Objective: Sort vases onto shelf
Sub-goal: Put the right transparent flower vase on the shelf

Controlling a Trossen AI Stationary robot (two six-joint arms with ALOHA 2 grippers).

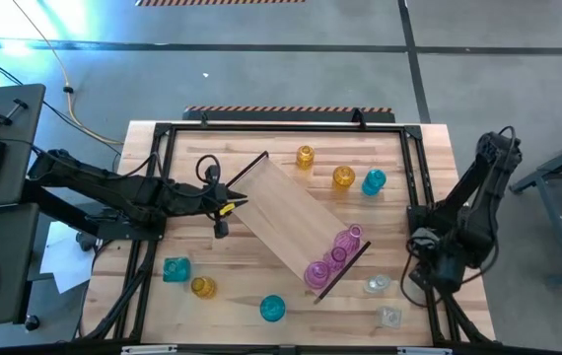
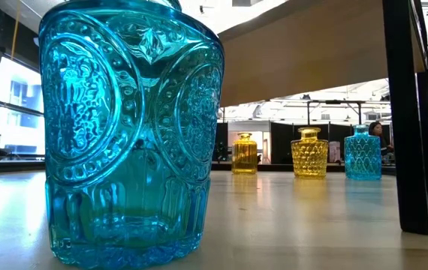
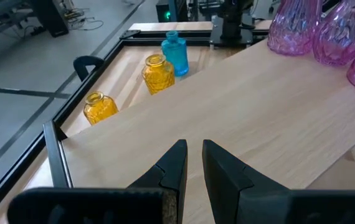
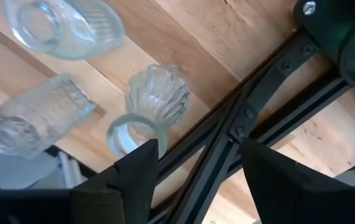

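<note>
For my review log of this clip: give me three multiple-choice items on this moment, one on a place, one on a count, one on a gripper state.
1. Where do the pink vases stand?
A. on the shelf
B. on the floor
C. beside the keyboard

2. How many amber vases show in the high view?
A. one
B. three
C. six

3. How is the right gripper?
A. shut on a clear vase
B. open, holding nothing
C. shut on a pink vase

Answers: 1 A, they cluster at the shelf's end near the right arm. 2 B, two beyond the shelf, one nearer. 3 B, its fingers stand apart above the table frame.
</note>
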